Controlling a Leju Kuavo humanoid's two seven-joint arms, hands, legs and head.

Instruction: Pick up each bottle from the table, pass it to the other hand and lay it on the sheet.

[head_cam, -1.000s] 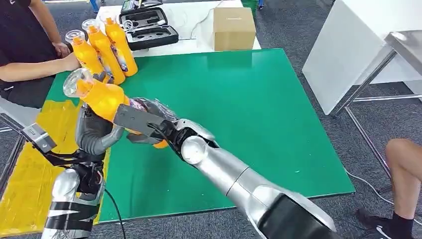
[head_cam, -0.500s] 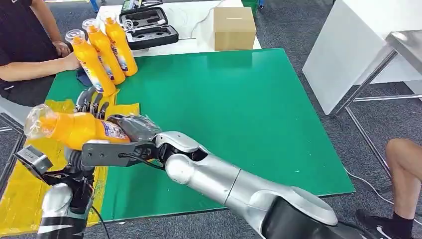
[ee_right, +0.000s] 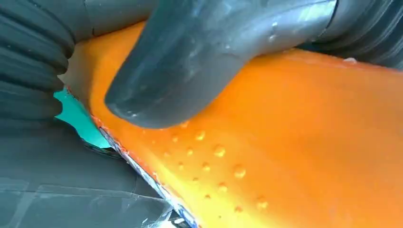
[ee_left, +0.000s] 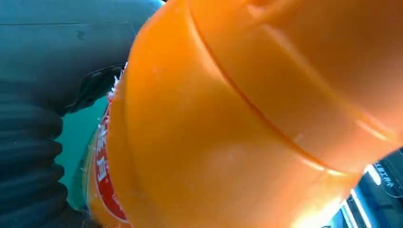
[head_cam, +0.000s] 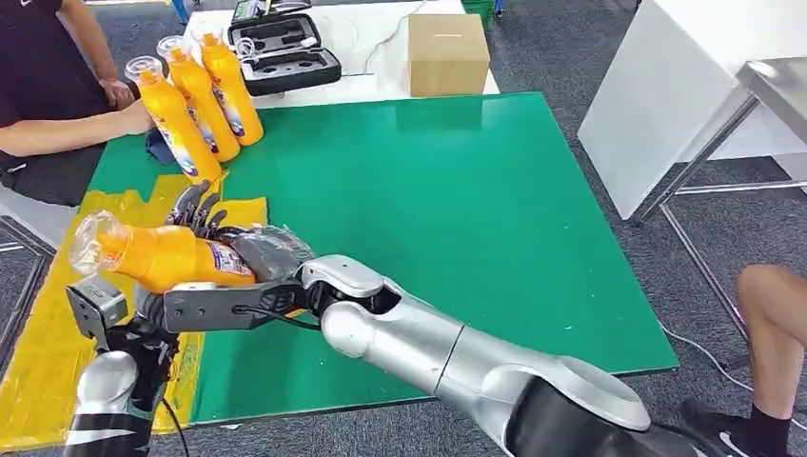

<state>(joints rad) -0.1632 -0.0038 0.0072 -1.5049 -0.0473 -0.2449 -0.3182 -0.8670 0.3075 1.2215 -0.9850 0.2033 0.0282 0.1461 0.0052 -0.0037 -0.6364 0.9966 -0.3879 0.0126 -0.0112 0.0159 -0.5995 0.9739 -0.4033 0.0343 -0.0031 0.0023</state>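
Observation:
An orange bottle (head_cam: 162,255) with a clear cap and a red label lies almost level in the air over the yellow sheet (head_cam: 38,371), cap to the left. My right hand (head_cam: 271,252) reaches across and grips its lower end. In the right wrist view the thumb (ee_right: 190,61) presses on the orange bottle (ee_right: 285,142). My left hand (head_cam: 190,211) is behind and under the bottle, closing on it. The orange bottle (ee_left: 237,118) is very close in the left wrist view. Three more orange bottles (head_cam: 195,100) stand at the far left of the green mat (head_cam: 457,209).
A person (head_cam: 48,105) sits at the table's left with a hand by the standing bottles. A black case (head_cam: 285,52) and a cardboard box (head_cam: 447,52) sit behind the mat. A white table (head_cam: 685,95) is at the right, and a person's leg (head_cam: 771,324).
The bottle tipped from slanted upright to nearly level and swung left over the sheet. My left hand's fingers began to close on it. In the last half second it sank slightly.

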